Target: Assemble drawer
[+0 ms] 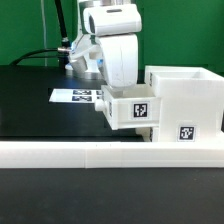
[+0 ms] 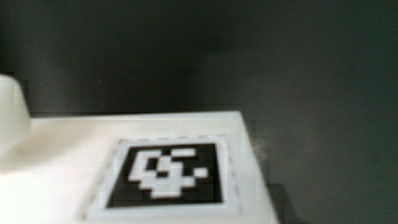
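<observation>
Exterior view, left to right.

Marker board (image 1: 78, 96) lies flat on the black surface (image 1: 30, 100), on the left, well behind the rail.

My arm (image 1: 112, 45) comes down from the top centre, white housing, cables trailing off to the left behind it. My fingers (image 1: 103, 98) are low, right at the left side of the small tray, mostly hidden by the wrist body and the tray wall. Cannot tell whether they are apart, together or clamped on anything.

Small tray (image 1: 131, 108): white, open top, square tag on its near face. It sits just right of my fingers, looks slightly tilted, and runs into the left side of the shell. It is partly inside the shell.

Shell (image 1: 185, 95): big white box, right of centre, open top visible, tag low on its near face. It stands just behind the rail.

Rail (image 1: 110, 153): long low white strip across the whole near edge of the surface, left to right.

Wrist view: blurry. A white flat face with a black-and-white tag (image 2: 166, 172) fills the lower part, dark surface behind it. A rounded white edge shows at one side. My fingers are not visible there.
</observation>
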Robot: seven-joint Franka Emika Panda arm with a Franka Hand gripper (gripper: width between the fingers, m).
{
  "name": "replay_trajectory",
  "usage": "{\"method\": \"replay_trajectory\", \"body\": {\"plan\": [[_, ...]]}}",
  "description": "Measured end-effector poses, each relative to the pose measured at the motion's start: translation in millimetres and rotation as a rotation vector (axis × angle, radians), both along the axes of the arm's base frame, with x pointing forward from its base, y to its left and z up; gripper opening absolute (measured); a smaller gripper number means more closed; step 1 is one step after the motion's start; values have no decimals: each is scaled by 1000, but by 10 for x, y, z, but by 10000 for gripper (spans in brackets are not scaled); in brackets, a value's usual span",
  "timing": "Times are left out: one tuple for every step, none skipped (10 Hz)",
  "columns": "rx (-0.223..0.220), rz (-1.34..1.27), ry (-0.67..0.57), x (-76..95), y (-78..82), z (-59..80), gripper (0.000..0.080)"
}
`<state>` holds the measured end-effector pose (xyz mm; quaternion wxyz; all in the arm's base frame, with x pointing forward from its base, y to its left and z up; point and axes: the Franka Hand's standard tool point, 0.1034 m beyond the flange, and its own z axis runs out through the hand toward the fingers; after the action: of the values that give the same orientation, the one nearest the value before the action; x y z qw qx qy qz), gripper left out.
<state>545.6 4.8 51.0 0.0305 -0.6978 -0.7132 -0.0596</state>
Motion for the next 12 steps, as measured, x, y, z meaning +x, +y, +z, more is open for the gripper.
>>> {"method": "replay_trajectory", "body": {"plan": [[4, -27, -2, 2, 43, -2, 41], [5, -47, -3, -3, 52, -5, 41], [5, -54, -1, -7, 61, -5, 41], [5, -54, 0, -7, 61, -5, 41], [5, -54, -1, -7, 61, -3, 41], [3, -42, -2, -8, 59, -3, 41], [1, -26, -4, -5, 51, -1, 41], [2, -29, -4, -5, 50, -3, 120], [2, -29, -3, -6, 50, -5, 120], [1, -29, 0, -8, 44, 1, 255], [-4, -29, 10, 0, 32, 35, 454], [-6, -30, 11, 26, 38, 69, 454]]}}
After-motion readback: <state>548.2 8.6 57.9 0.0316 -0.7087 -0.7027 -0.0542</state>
